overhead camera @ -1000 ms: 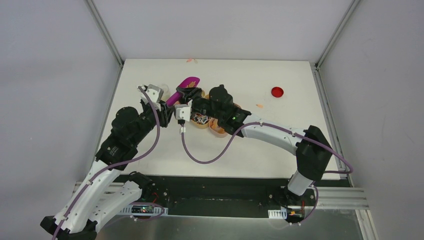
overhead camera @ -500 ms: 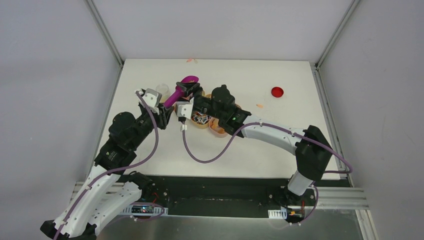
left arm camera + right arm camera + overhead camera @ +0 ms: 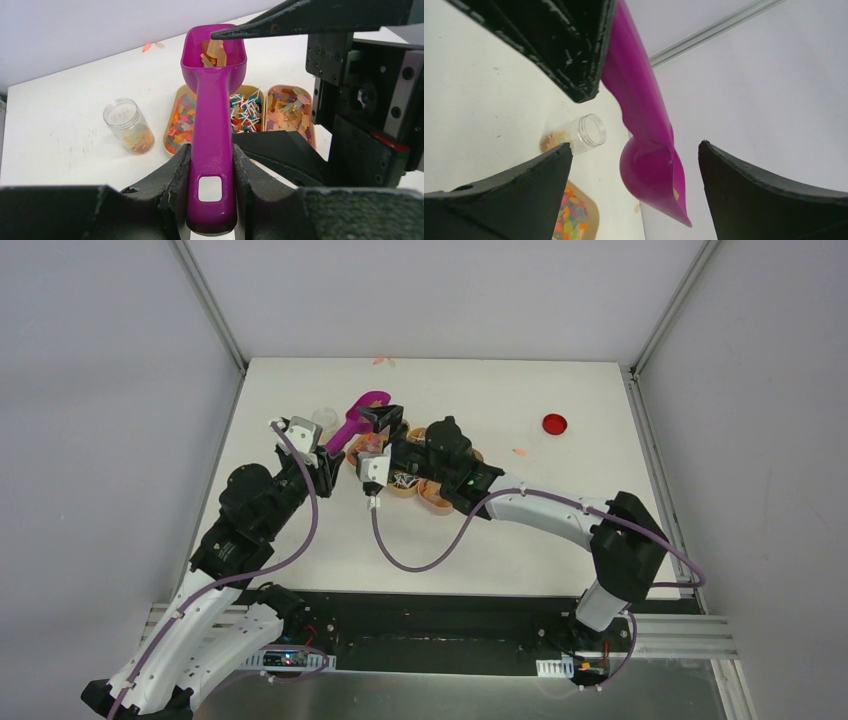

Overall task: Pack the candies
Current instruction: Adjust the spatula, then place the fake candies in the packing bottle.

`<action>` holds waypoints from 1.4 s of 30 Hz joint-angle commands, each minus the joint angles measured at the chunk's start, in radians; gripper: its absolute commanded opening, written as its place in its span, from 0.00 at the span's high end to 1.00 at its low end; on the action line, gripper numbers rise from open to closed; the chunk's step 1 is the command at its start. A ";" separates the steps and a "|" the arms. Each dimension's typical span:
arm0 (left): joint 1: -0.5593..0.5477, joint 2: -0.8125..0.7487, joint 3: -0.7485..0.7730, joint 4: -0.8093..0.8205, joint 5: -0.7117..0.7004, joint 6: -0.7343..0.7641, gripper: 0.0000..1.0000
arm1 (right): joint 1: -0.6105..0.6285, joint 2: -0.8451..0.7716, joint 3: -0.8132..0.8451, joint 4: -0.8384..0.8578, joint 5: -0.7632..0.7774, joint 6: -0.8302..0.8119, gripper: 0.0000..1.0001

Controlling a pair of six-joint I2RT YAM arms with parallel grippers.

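The left gripper [image 3: 211, 165] is closed part-way on the handle of a magenta scoop [image 3: 212, 100]. Its two fingers press the handle from both sides, just above the square hole at the handle's end. The scoop runs forward from those fingers, with the bowl at the far end and its open side up.

The right gripper [image 3: 635, 145] is spread wide and holds nothing. The scoop bowl [image 3: 644, 165] sits between its two fingers, and a gap shows on each side. In the left wrist view, one of its fingers [image 3: 310, 20] reaches in from the right, with the tip over the rim of the bowl.

Location of the candies [image 3: 214, 50]:
- A small heap of orange-yellow pieces lies in the scoop bowl, beyond the left fingers and directly under the right finger's tip.
- Three shallow dishes [image 3: 169, 129] sit on the table [image 3: 75, 110] below the scoop, past the left fingertips. The left dish holds mixed bright bits, the middle one red, white and dark pieces, and the right one orange-yellow pieces.
- A clear open jar [image 3: 127, 125] stands left of the dishes, apart from both grippers, with a few candies at the bottom.
- A few loose pieces [image 3: 381, 361] lie at the far edge of the table.

A red disc [image 3: 554, 424] lies well to the right of both grippers.
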 commanded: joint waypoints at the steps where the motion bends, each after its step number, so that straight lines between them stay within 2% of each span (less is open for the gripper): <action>1: 0.002 0.002 0.003 0.056 -0.024 0.002 1.00 | -0.003 -0.091 -0.034 0.022 -0.051 0.030 0.00; 7: 0.002 0.011 -0.008 0.068 -0.061 0.005 1.00 | -0.006 -0.168 -0.134 0.073 -0.017 0.064 0.00; 22: 0.002 0.032 -0.030 0.065 -0.210 0.031 1.00 | -0.039 -0.530 -0.484 0.116 0.104 0.154 0.00; 31: 0.002 0.062 -0.036 0.044 -0.323 0.057 1.00 | -0.040 -0.647 -0.591 0.120 0.154 0.163 0.00; 42: 0.003 0.107 -0.046 0.011 -0.402 0.028 1.00 | -0.043 -0.767 -0.647 0.116 0.187 0.147 0.00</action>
